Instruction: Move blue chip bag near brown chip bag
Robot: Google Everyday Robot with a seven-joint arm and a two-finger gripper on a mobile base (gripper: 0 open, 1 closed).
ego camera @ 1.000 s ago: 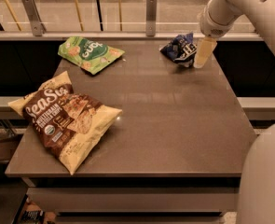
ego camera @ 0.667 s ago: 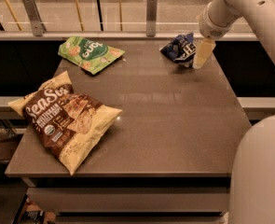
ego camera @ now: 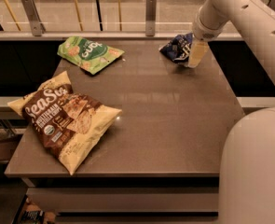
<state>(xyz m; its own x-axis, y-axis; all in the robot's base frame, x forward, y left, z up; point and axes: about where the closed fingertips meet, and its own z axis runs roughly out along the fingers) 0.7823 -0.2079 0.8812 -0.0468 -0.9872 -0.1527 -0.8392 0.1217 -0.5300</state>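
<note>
Hand (ego camera: 191, 59) touches blue chip bag (ego camera: 175, 48) on table (ego camera: 174, 120).

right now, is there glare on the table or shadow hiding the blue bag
Camera view: a soft pale glare patch sits in the middle of the table, clear of the task's bags. The blue bag near the far right corner is dim but readable, with the claw at its right side. The brown bag is evenly lit.

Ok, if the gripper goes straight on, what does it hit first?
Likely the blue chip bag: the gripper points down at its right edge, far right of the table. Depth is unclear; it might meet the table beside it instead.
</note>
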